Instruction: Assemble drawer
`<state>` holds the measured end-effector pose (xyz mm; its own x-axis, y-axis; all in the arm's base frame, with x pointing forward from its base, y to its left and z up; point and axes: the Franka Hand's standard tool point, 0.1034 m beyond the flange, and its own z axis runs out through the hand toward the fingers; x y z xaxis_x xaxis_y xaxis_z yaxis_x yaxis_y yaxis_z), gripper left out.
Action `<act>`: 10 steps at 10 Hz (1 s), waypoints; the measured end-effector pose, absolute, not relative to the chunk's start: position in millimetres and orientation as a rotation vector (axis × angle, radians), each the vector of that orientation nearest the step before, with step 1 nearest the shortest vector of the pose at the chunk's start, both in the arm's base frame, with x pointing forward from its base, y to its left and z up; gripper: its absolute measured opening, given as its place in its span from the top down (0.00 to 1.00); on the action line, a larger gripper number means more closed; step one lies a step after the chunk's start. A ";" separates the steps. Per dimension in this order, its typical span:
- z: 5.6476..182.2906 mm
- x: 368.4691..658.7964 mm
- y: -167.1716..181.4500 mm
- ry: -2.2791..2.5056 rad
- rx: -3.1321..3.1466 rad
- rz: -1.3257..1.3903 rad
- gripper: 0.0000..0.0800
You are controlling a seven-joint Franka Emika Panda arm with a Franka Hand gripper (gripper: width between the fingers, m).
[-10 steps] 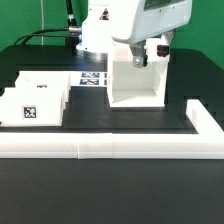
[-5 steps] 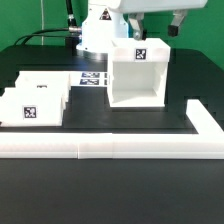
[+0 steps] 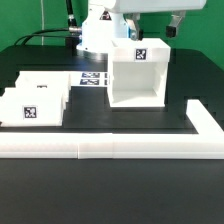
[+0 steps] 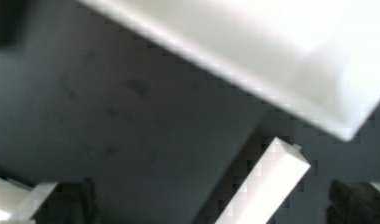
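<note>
The white drawer casing (image 3: 138, 76) stands upright on the black table, its open side facing the camera and a square tag on its top. Two white trays (image 3: 34, 98) sit together at the exterior view's left, the front one showing a tag. My gripper (image 3: 156, 26) hangs above the casing at the top edge of the exterior view, open and empty. In the wrist view the dark fingers (image 4: 62, 200) stand far apart at the picture's corners, with a blurred white face of the casing (image 4: 258, 50) beyond them.
The long low white L-shaped border wall (image 3: 100, 148) runs along the front and up the exterior view's right; a strip of it shows in the wrist view (image 4: 276, 182). The marker board (image 3: 92, 79) lies behind the casing. The robot base (image 3: 95, 35) stands at the back.
A second ago my gripper was low at the casing's top; it has risen clear of it. The casing now stands alone. Nothing but my gripper has visibly moved in the last half second.
</note>
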<state>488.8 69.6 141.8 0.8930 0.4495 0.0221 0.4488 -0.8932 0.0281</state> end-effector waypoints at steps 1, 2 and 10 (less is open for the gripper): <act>139.8 467.5 72.2 0.575 3.064 0.042 0.19; 135.3 448.6 76.8 0.473 3.085 0.013 0.19; 101.6 422.0 102.2 0.161 3.181 -0.013 0.19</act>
<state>422.0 102.2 101.6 0.9948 0.1014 -0.0061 0.1010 -0.9939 -0.0437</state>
